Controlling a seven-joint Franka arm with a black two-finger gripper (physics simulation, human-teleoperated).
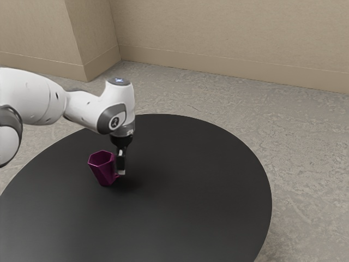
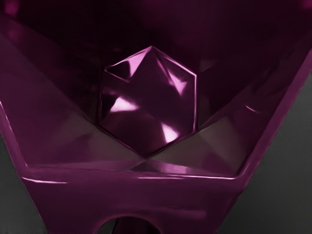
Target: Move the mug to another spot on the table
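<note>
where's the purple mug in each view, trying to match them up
Exterior view: the purple mug stands upright on the black table, toward the exterior view's left, with the gripper at its side toward the exterior view's right.
Wrist view: the purple mug is right under the gripper, seen from above down to its hexagonal floor.
Shared landmark: the black table, dark beside the mug's walls in both.
</note>
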